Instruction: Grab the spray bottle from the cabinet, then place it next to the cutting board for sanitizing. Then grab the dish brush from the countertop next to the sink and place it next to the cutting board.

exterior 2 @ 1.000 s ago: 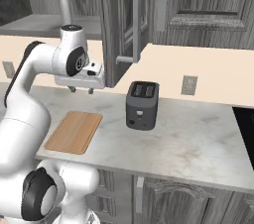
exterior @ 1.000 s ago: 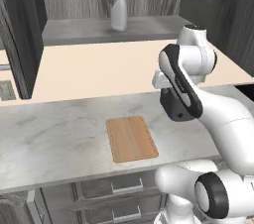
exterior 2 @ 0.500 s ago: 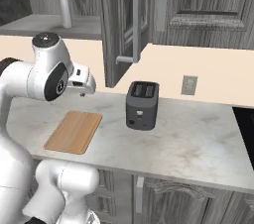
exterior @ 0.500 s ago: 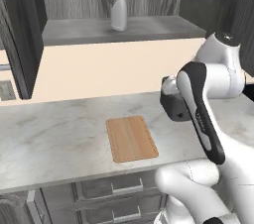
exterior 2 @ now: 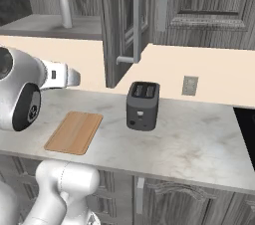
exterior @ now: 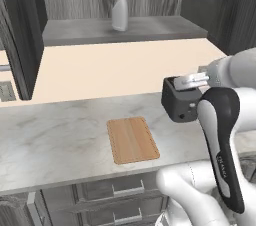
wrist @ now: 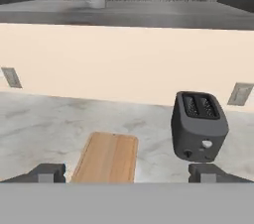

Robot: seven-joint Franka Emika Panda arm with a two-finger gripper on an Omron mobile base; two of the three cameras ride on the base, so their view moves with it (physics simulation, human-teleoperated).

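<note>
While claw [wrist: 127, 172] gapes — spray bottle [exterior: 119, 1] shelved.

On view — 1 spray bottle [exterior: 119, 1], 1 cutting board [exterior: 132, 139], 1 toaster [exterior 2: 143, 105], 2 wall outlets [wrist: 241, 93].

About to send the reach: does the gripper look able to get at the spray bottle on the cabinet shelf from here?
Probably yes. The cabinet door stands open and the spray bottle is upright near the shelf's front edge with nothing before it. The gripper, open, is well above the counter, near shelf height.
</note>
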